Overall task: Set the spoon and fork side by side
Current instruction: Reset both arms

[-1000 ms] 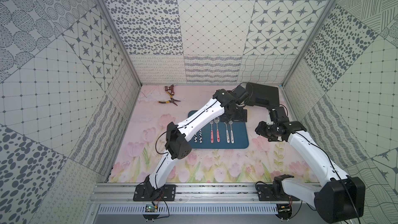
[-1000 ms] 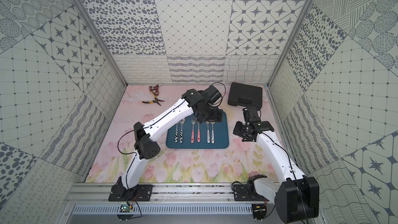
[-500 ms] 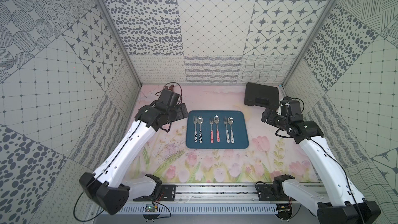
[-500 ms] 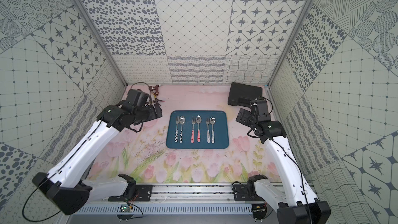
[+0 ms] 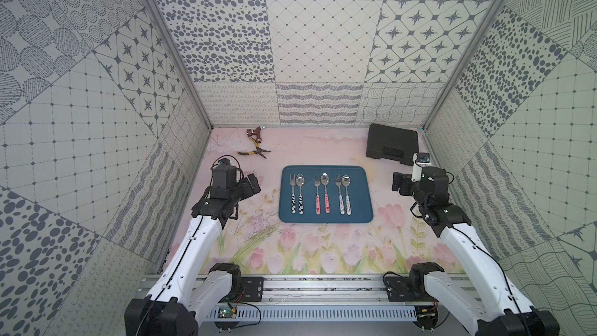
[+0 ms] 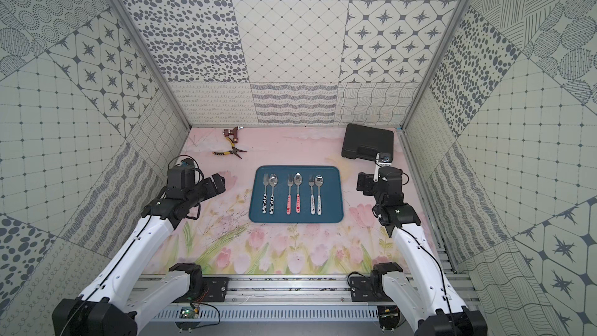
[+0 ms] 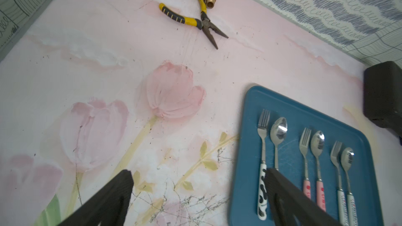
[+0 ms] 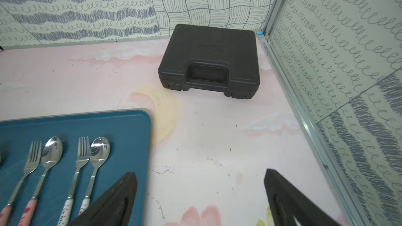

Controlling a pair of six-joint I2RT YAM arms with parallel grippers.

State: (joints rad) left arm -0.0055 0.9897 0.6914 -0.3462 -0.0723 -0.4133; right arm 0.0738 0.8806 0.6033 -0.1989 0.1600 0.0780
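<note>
The forks (image 5: 317,193) and spoons (image 5: 324,178) lie as three matched pairs, side by side on the blue tray (image 5: 361,208), which holds nothing else; the left arm has just drawn back off it, the left gripper (image 5: 253,184) and right gripper (image 5: 396,182) empty with jaws apart, so the task looks finished.

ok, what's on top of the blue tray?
Six pieces in three fork-spoon pairs: black-and-white handles, pink handles, white handles, all flat on the tray. Underneath it is hidden.

blue tray (image 6: 332,203) w/ 3 fork (image 6: 264,204) + spoon (image 6: 271,204) pairs, pliers (image 6: 230,152) 11 o'clock, blk case (image 6: 366,139) at 1, left gripper (image 6: 221,182) at 9, right gripper (image 6: 363,185) at 3
</note>
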